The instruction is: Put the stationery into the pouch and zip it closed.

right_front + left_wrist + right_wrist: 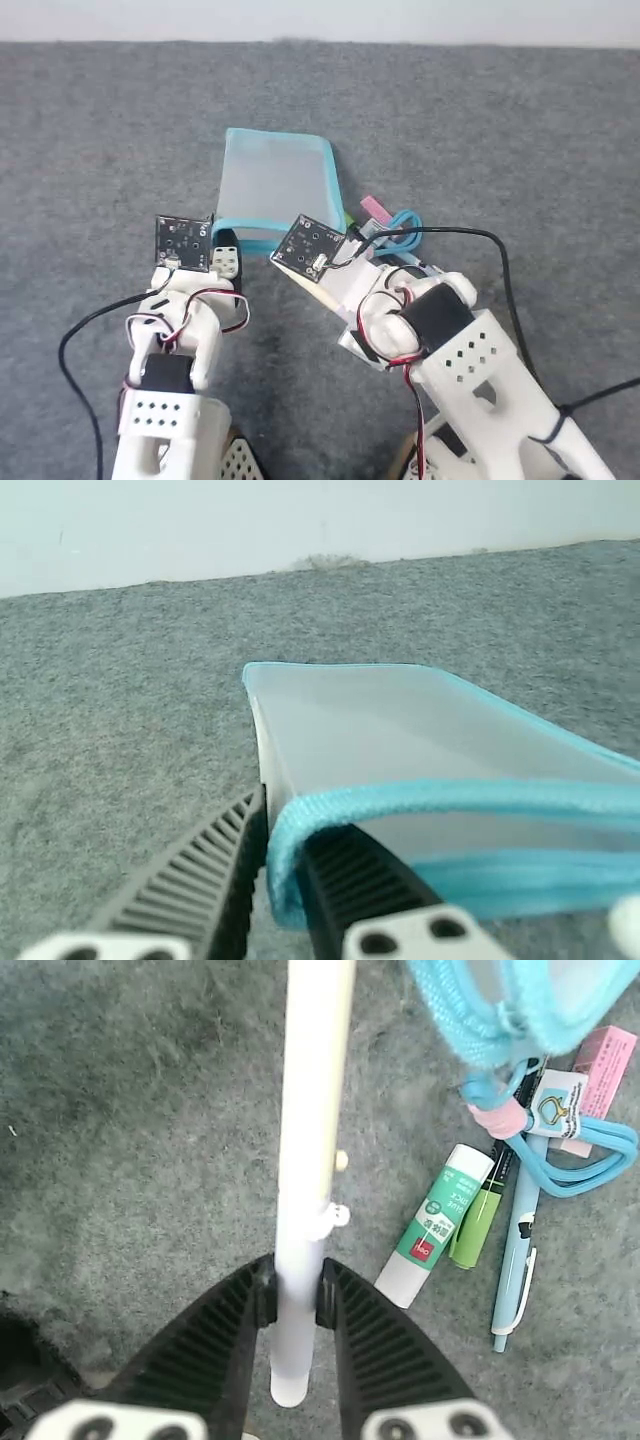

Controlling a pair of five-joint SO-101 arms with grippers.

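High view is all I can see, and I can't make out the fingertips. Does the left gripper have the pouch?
Observer: Yes, the left gripper is clamped on the pouch at a blue-trimmed corner.
Operator: And the right one?
Observer: The right gripper is shut on a long white stick.
Operator: What lies outside the pouch?
Observer: A glue stick, a green marker and a light blue pen lie side by side on the carpet.
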